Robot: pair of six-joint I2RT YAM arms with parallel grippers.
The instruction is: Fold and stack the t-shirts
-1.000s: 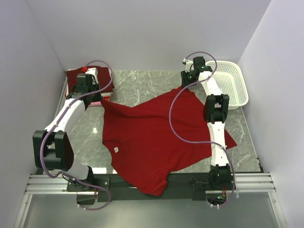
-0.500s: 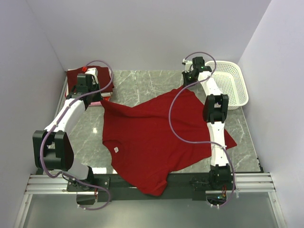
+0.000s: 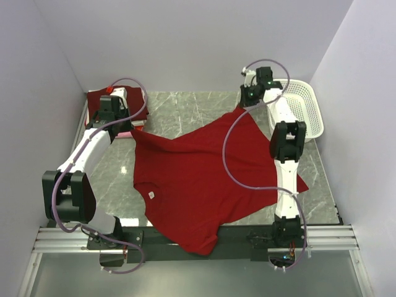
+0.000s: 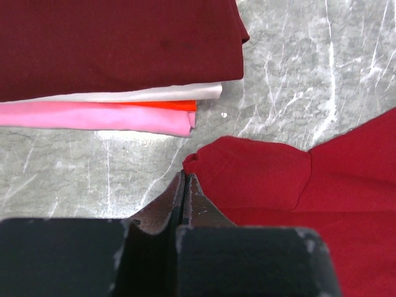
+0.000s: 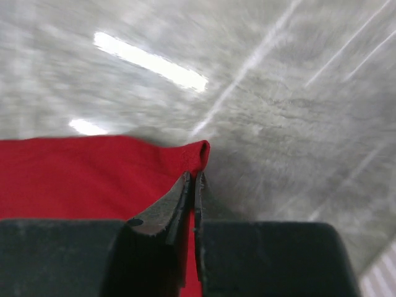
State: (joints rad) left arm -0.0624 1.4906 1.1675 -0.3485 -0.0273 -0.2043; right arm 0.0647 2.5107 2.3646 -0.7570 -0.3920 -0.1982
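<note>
Right end effector [image 5: 190, 182] is clenched on the far corner hem of the red t-shirt [image 3: 192, 173]; its arm stretches nearly straight along the shirt's right side; left end effector [image 4: 184, 182] is clenched shut at the shirt's left sleeve tip, touching it, its arm angled forward from a folded elbow; the shirt lies spread on the bench [image 3: 185, 111]; folded t-shirts [image 4: 117, 43] sit stacked just beyond that sleeve.

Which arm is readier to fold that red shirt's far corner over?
Right: the right tool grips the red t-shirt's far corner by the basket; the left tool pinches a sleeve beside the stack.
</note>
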